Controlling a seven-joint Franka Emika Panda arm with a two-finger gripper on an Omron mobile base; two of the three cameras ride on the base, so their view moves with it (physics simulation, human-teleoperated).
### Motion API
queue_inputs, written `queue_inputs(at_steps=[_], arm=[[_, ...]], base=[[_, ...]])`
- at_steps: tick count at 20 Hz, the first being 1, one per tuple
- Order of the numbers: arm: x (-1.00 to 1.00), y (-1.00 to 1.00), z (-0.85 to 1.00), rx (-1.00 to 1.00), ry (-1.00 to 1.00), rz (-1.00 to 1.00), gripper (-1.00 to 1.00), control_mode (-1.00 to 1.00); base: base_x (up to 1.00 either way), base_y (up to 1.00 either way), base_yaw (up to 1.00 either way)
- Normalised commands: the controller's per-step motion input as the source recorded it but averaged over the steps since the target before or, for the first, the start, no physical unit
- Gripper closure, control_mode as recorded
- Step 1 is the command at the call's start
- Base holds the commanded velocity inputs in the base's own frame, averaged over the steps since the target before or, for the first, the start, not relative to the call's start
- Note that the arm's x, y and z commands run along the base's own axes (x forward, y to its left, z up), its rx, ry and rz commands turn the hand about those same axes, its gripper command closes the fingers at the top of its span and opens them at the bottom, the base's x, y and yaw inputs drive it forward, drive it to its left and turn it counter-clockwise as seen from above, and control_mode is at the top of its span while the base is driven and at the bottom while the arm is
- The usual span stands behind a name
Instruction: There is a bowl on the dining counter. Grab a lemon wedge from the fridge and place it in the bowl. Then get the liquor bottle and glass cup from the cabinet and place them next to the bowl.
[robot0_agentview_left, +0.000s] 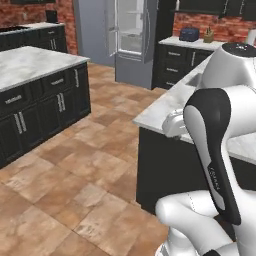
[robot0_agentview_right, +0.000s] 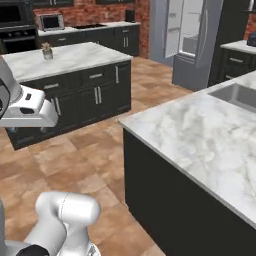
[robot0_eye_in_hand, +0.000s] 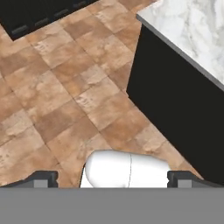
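1. Nearest the left base camera: arm (robot0_agentview_left: 215, 165) folded up tight at lower right, white links with a dark band running down the forearm; elbow dome sits high near the right edge.
2. Right base view: the white hand block (robot0_agentview_right: 31, 111) juts in from the left edge, roughly level, above the tile floor (robot0_agentview_right: 75, 165).
3. Hand view looks down at the floor beside a marble-topped counter (robot0_eye_in_hand: 192, 30) with a black side panel. Gripper (robot0_eye_in_hand: 113, 179): the two dark fingertips (robot0_eye_in_hand: 43, 178) sit far apart at the bottom corners, jaws wide, nothing between them.
4. Fridge (robot0_agentview_left: 131, 35) stands at the far end of the room, grey, both doors swung open with pale shelves visible inside. Well apart from the arm. Contents too small to make out; can't pick out a lemon wedge.
5. Writing: faint grey lettering on the dark forearm band, not legible. No other labels readable.
6. Island (robot0_agentview_right: 70, 75) with dark drawers and a marble top lies across the floor; a small potted plant (robot0_agentview_right: 47, 51) sits on it. Microwave (robot0_agentview_right: 51, 21) on the back counter, detail blurred.
7. Sink (robot0_agentview_right: 237, 96) is set in the near counter, cut off at the right edge. Dark toaster-like item (robot0_agentview_left: 189, 34) on the far counter, hard to identify.
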Motion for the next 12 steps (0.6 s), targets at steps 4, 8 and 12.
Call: queue_inputs(at_steps=[4, 8, 12], arm=[[0.0, 0.0, 0.0, 0.0, 0.0, 0.0, -1.0, 1.0], [0.0, 0.0, 0.0, 0.0, 0.0, 0.0, -1.0, 1.0], [0.0, 0.0, 0.0, 0.0, 0.0, 0.0, -1.0, 1.0]], base=[[0.38, 1.0, -0.36], [0.44, 1.0, -0.36], [0.49, 1.0, -0.37]])
